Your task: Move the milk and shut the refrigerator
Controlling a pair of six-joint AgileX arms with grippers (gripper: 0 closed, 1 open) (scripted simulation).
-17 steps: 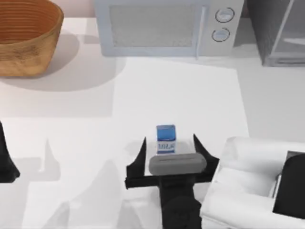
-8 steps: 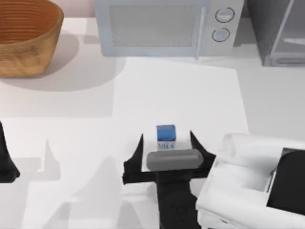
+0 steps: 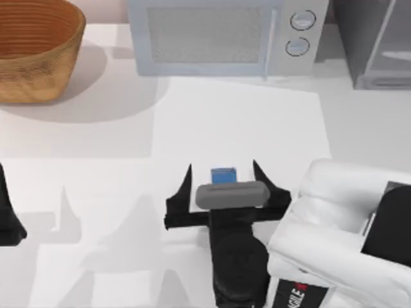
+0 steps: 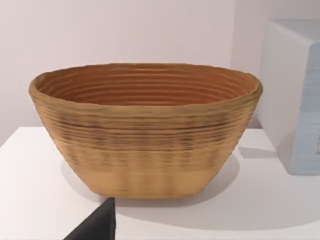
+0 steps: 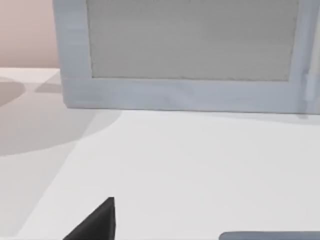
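The refrigerator (image 3: 376,42) stood at the far right of the tabletop (image 3: 244,122), right of the microwave (image 3: 221,35), its door judged not yet shut. The right gripper (image 3: 222,172) had its jaws spread wide to either side of the milk (image 3: 223,175), gripping nothing. The carton sat upright near the tabletop's middle, not yet moved; the left gripper (image 3: 8,215) was parked at the left edge.

You have open white desk (image 3: 244,122) between the small blue milk carton (image 3: 223,175) and the light-grey microwave (image 3: 218,35), while the woven brown basket (image 3: 35,48) blocks the far left corner and the grey metallic refrigerator (image 3: 376,42) the far right.
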